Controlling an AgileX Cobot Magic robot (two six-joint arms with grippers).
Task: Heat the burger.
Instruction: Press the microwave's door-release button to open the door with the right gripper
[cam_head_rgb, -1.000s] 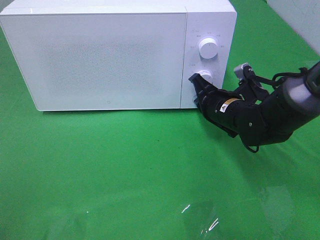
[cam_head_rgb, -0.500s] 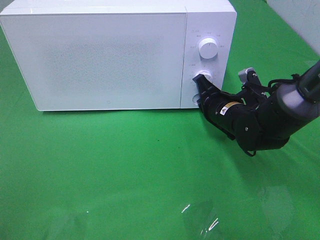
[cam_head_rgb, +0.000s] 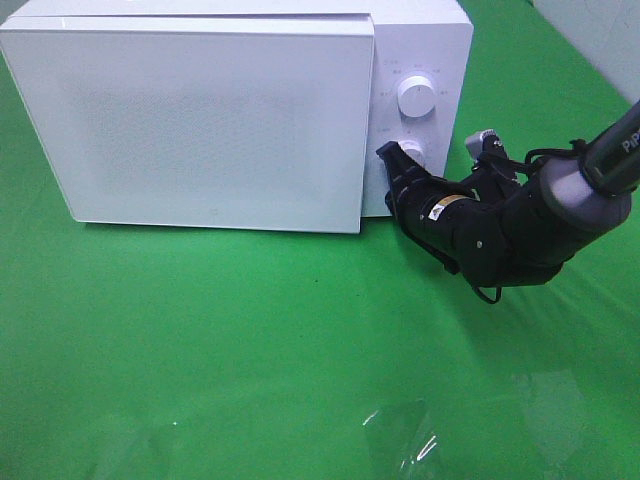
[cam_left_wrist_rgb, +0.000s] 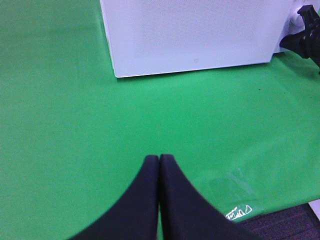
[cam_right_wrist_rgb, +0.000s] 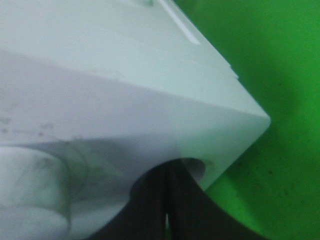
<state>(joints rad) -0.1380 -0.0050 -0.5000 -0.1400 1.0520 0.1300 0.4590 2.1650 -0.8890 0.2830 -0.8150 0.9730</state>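
The right end effector (cam_head_rgb: 392, 180) had its 2 black fingers pressed together with nothing between them, and their tips lay against the control panel (cam_head_rgb: 440, 125) of the white microwave (cam_head_rgb: 420, 40), at about 9 o'clock of the lower knob (cam_head_rgb: 410, 152). In the right wrist view that end effector (cam_right_wrist_rgb: 167, 167) pointed into a round recess (cam_right_wrist_rgb: 199, 167) near the panel's lower corner, with the lower knob (cam_right_wrist_rgb: 30, 185) blurred just beside it. The right arm (cam_head_rgb: 560, 200) reached in from 3 o'clock in the high view. The upper knob (cam_head_rgb: 416, 96) sat at 12 o'clock of the lower one, untouched. The door (cam_head_rgb: 200, 120) filled the front from 9 o'clock across to the panel, and its 3 o'clock edge stood slightly proud of the panel, ajar by a narrow gap. The left end effector (cam_left_wrist_rgb: 159, 159) hung over the green surface (cam_left_wrist_rgb: 60, 125), well apart from the microwave (cam_left_wrist_rgb: 195, 35), its 2 fingers also closed flat against each other and holding nothing. The microwave stood on the surface (cam_head_rgb: 250, 340) toward 11 o'clock in the high view. The burger showed in none of the 3 views; the door hid the oven's inside, so its place could not be told.
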